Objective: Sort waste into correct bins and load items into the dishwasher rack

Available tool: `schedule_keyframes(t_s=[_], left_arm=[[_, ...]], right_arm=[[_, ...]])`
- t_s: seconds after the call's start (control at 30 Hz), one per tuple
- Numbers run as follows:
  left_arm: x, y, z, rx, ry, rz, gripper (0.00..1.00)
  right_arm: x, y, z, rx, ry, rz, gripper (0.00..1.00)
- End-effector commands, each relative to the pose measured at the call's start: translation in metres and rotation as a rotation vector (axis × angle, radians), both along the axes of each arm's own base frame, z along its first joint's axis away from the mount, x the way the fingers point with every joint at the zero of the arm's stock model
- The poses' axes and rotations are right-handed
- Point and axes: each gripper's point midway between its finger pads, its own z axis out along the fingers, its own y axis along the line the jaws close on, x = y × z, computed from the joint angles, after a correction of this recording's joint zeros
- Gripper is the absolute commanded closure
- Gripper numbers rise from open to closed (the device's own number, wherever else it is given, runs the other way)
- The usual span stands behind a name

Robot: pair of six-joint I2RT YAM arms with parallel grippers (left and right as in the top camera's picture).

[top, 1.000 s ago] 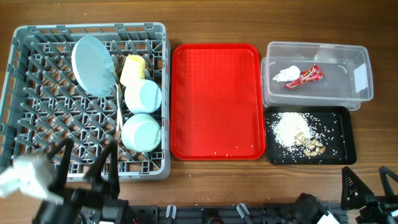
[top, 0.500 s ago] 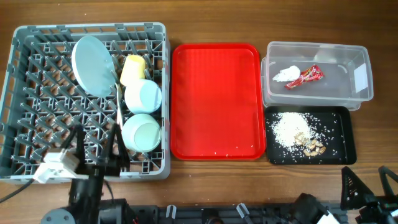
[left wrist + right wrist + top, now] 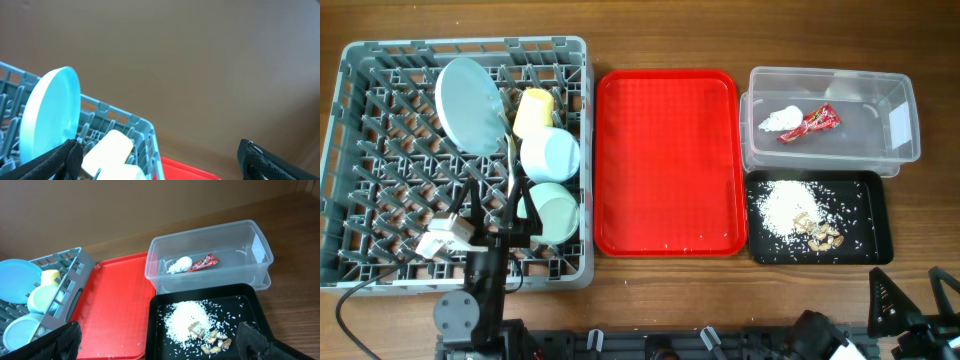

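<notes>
Over dishwasher rack (image 3: 380, 130), left gripper (image 3: 490, 192) spread wide, mint green bowl (image 3: 558, 210) just beside.

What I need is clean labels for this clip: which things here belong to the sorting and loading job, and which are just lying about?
Job: dishwasher rack, plate, yellow cup, pale blue bowl, mint green bowl, clear tub, napkin, red wrapper, black tray, rice and scraps.
Lying about: red serving tray, wooden table.
</notes>
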Motion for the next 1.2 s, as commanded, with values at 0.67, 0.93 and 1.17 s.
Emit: schedule_keyframes(t_s=[0.67,0.93,1.17], left_arm=[[0.006,0.005,-0.077,0.565,0.23,0.066,0.0],[0.006,0.003,-0.077,0.566,0.227,0.058,0.0],[0.006,0.003,-0.077,0.566,0.227,0.058,0.0]], right_arm=[[-0.001,-0.004,0.001,0.014,-0.013,-0.014,0.0],[-0.001,-0.004,0.001,0.014,-0.013,-0.014,0.0],[-0.001,-0.004,0.001,0.014,-0.013,-0.014,0.0]])
